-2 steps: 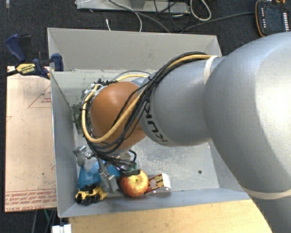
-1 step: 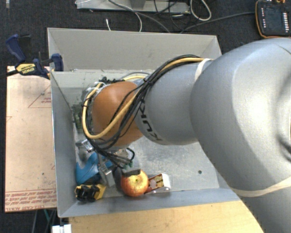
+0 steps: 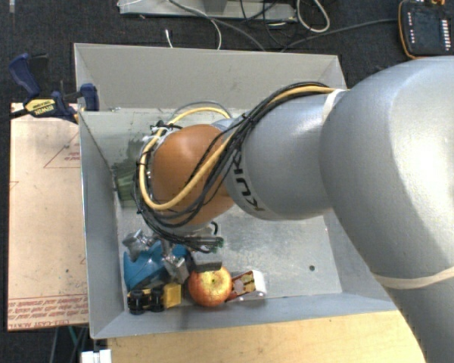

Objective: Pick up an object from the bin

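I have the gripper [image 3: 183, 252] low in the bin [image 3: 98, 225], just up and left of a red-and-yellow apple [image 3: 209, 287]. From my camera I cannot tell how far it is open, or whether it has hold of anything. It hangs over a blue plastic thing [image 3: 140, 269] that lies left of the apple. A yellow-and-black toy car [image 3: 151, 299] sits just beside the apple's left, below the blue thing. A small red-and-white packet [image 3: 247, 283] touches the apple's right side. The arm's orange wrist cover [image 3: 185, 169] looms well above the apple.
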Available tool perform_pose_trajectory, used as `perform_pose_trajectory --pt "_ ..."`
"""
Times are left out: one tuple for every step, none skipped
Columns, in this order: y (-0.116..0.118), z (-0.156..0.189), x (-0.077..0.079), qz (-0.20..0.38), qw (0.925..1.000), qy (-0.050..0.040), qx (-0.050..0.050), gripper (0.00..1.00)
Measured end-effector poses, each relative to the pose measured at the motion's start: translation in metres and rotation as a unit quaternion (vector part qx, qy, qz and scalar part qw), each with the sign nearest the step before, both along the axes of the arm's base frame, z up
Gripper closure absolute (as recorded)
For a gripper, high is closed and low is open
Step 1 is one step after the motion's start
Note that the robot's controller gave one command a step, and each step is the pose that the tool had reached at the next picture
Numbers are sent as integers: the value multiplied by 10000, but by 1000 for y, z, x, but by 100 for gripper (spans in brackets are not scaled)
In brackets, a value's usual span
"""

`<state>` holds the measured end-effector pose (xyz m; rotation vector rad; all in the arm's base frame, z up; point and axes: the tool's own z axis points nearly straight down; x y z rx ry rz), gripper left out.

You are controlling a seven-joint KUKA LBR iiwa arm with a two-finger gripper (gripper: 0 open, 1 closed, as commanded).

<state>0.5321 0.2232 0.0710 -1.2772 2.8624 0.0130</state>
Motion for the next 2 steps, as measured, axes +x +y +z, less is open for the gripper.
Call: perform_pose_trajectory --pt "0 0 0 0 10000 0 1 100" --pt "-2 29 -5 0 10000 76 -32 100"
